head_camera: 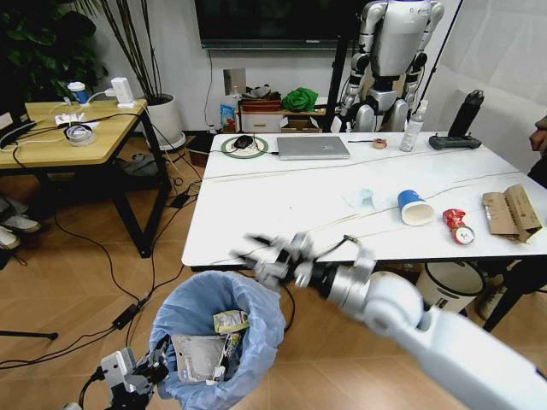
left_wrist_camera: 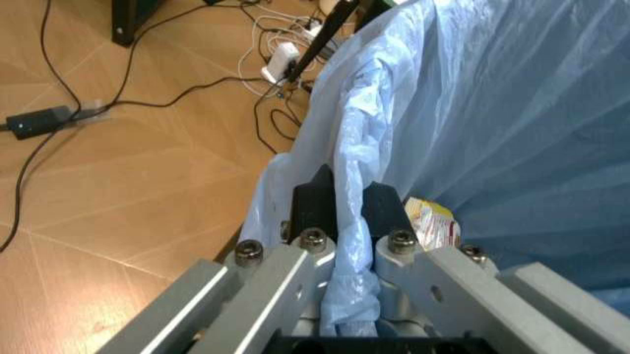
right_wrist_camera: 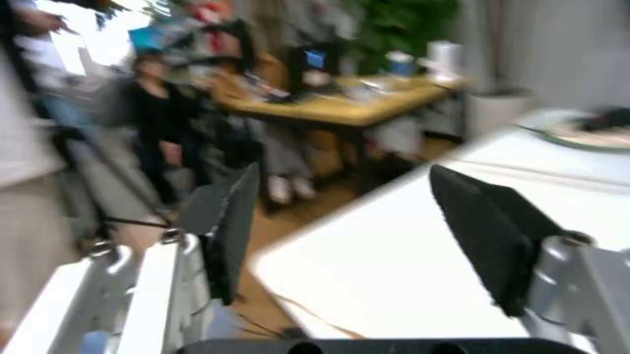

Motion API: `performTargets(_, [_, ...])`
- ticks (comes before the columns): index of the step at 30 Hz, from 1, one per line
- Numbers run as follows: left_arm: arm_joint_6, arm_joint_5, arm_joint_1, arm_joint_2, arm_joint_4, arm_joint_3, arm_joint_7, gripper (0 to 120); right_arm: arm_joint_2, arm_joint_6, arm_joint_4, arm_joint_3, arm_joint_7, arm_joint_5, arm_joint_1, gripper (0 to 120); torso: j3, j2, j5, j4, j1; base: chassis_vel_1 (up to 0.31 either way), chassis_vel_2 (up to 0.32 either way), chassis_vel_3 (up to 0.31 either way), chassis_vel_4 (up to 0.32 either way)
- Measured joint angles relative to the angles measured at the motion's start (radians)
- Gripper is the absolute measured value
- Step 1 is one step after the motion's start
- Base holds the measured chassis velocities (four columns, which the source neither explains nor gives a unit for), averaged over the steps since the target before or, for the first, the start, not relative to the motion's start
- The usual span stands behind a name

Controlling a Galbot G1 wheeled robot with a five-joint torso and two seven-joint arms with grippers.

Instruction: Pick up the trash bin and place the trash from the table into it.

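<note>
Head view has the trash bin (head_camera: 218, 342) at the bottom centre of the frame, below the table (head_camera: 282, 205) edge, wrappers already inside. Left gripper (left_wrist_camera: 340, 203) is pinched shut on the bin's blue bag rim. Right gripper (head_camera: 273, 256) sits mid-frame over the table's near edge, fingers spread wide with nothing between them. Cup (head_camera: 414, 207), red can (head_camera: 459, 226) and cardboard (head_camera: 511, 212) sit at right on the table.

Near table (head_camera: 282, 218) edge bare at left and middle, open to reach; laptop (head_camera: 313, 147), spray bottle (head_camera: 413, 128) crowd far edge.
</note>
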Motion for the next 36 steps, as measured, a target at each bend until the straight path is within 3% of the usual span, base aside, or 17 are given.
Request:
performTargets(2, [0.000,-0.001,0.000,0.005,0.000,-0.001,0.000,0,-0.011,-0.017,-0.016,0.025,0.008,-0.001,-0.008,72,0.000,0.000,0.0000,0.0001,0.000,0.000,0.000,0.000,0.000])
performTargets(7, [0.000,-0.013,-0.007,0.034,-0.006,-0.010,0.000,0,-0.089,-0.040,-0.175,0.128,-0.030,-0.132,-0.081,95,0.000,0.000,0.0004,-0.0004,0.000,0.000,0.000,0.000,0.000])
performTargets(12, [-0.001,-0.021,-0.007,0.047,-0.007,-0.017,0.000,0,-0.107,-0.025,-0.243,0.164,-0.068,-0.166,-0.115,98,0.000,0.000,0.0002,-0.0002,0.000,0.000,0.000,0.000,0.000])
performTargets(15, [-0.002,-0.025,-0.008,0.051,-0.007,-0.019,0.000,0,-0.114,-0.023,-0.260,0.172,-0.080,-0.167,-0.125,94,0.000,0.000,0.0000,-0.0001,0.000,0.000,0.000,0.000,0.000])
performTargets(20, [-0.003,-0.033,-0.010,0.053,-0.007,-0.022,0.000,0,-0.126,-0.008,-0.298,0.189,-0.107,-0.178,-0.149,70,0.000,0.000,0.0000,-0.0001,0.000,0.000,0.000,0.000,0.000])
performTargets(23, [-0.003,-0.034,-0.011,0.053,-0.006,-0.024,0.000,0,-0.131,-0.003,-0.307,0.192,-0.111,-0.179,-0.155,65,0.000,0.000,0.0000,-0.0002,0.000,0.000,0.000,0.000,0.000])
performTargets(27, [-0.004,-0.038,-0.011,0.049,-0.005,-0.026,0.000,0,-0.139,0.010,-0.334,0.203,-0.127,-0.183,-0.166,45,0.000,0.000,0.0000,-0.0001,0.000,0.000,0.000,0.000,0.000])
performTargets(36, [-0.004,-0.044,-0.016,0.047,-0.003,-0.030,-0.003,0,-0.145,0.020,-0.353,0.202,-0.142,-0.186,-0.168,16,0.000,0.000,-0.0002,0.0000,0.000,0.000,0.000,0.000,0.000])
